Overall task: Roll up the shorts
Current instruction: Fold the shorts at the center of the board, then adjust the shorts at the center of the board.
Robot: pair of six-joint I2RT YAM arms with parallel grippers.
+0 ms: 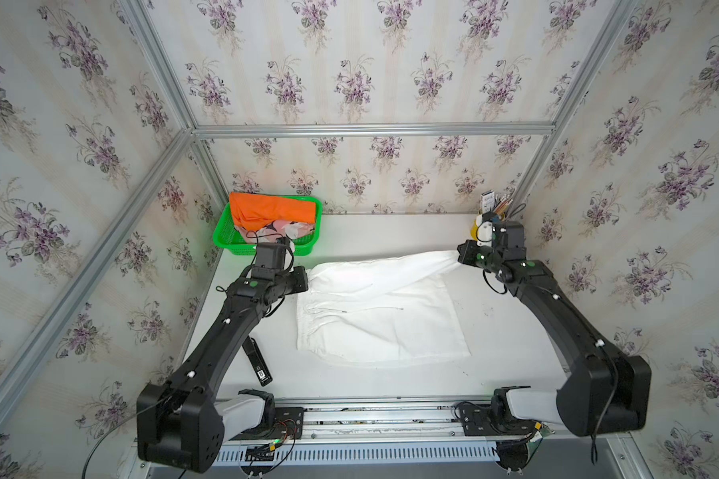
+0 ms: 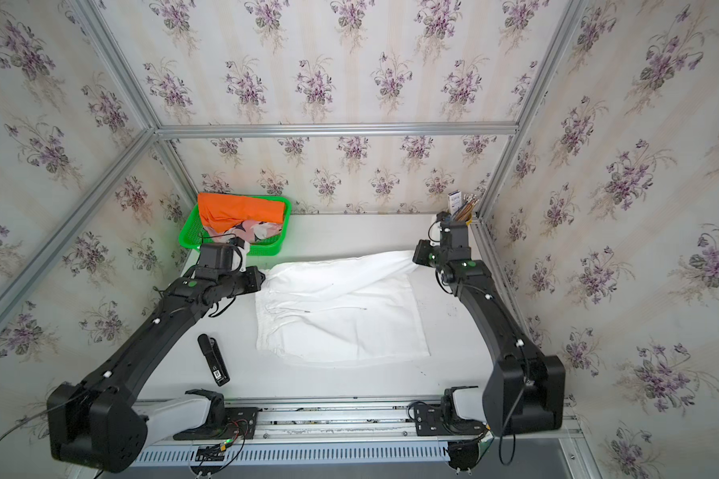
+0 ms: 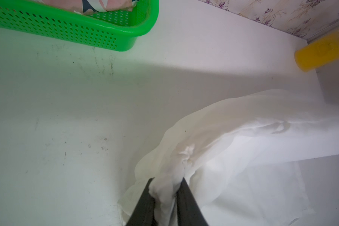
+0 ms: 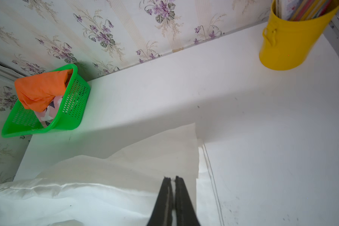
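White shorts (image 2: 341, 315) lie mid-tabletop, their far edge lifted between both arms. A green basket (image 2: 192, 238) in the far left corner holds orange shorts (image 2: 241, 211).

— Where do the cameras sit?
— Both top views look down from high in front, sharing the table (image 1: 391, 381). Each wrist camera rides close above it, facing the basket (image 3: 106, 37) side.

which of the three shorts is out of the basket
The white shorts, spread on the table and pinched by both grippers. The orange shorts and pink printed shorts sit in the green basket.
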